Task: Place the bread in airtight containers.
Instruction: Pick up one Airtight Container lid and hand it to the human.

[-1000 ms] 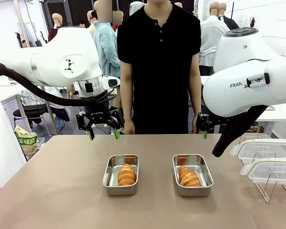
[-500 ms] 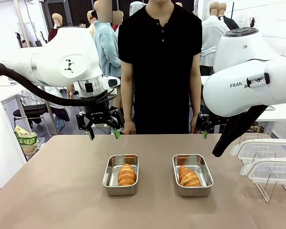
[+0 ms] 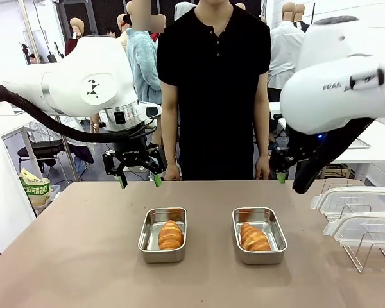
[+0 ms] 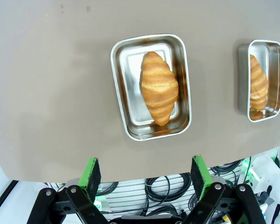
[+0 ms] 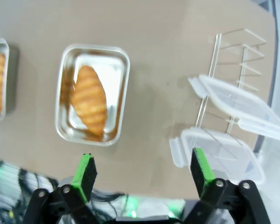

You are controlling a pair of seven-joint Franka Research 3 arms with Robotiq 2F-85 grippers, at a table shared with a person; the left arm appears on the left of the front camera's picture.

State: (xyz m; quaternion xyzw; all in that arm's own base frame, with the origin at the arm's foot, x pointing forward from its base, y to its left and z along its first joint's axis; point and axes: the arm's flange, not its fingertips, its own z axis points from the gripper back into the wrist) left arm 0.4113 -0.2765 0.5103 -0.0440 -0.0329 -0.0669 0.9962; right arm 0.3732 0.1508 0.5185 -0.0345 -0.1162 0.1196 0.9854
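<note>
Two steel airtight containers stand open, side by side, mid-table: the left tin [image 3: 147, 239] holds one bread roll [image 3: 171, 235] and the right tin [image 3: 276, 239] holds the other bread roll [image 3: 253, 237]. My left gripper [image 3: 140, 181] hangs open and empty above the far table edge, behind the left tin [image 4: 122, 88] and its roll [image 4: 158, 87]. My right gripper [image 3: 280, 177] hovers open and empty behind the right tin [image 5: 115, 77] and its roll [image 5: 88, 99]. The left wrist view has the left gripper [image 4: 144, 173] with jaws wide, and the right wrist view shows the right gripper [image 5: 142, 172] the same.
Two clear white-rimmed lids [image 3: 359, 200] [image 3: 367, 228] rest on a wire rack [image 3: 366, 255] at the table's right edge; the same lids [image 5: 235, 106] [image 5: 214, 150] lie right of the right tin. A person stands at the far side, hands [image 3: 174, 173] near the table edge.
My right arm has lifted and swung to the right, its gripper shifting slightly right. The left arm, tins and rolls have not moved.
</note>
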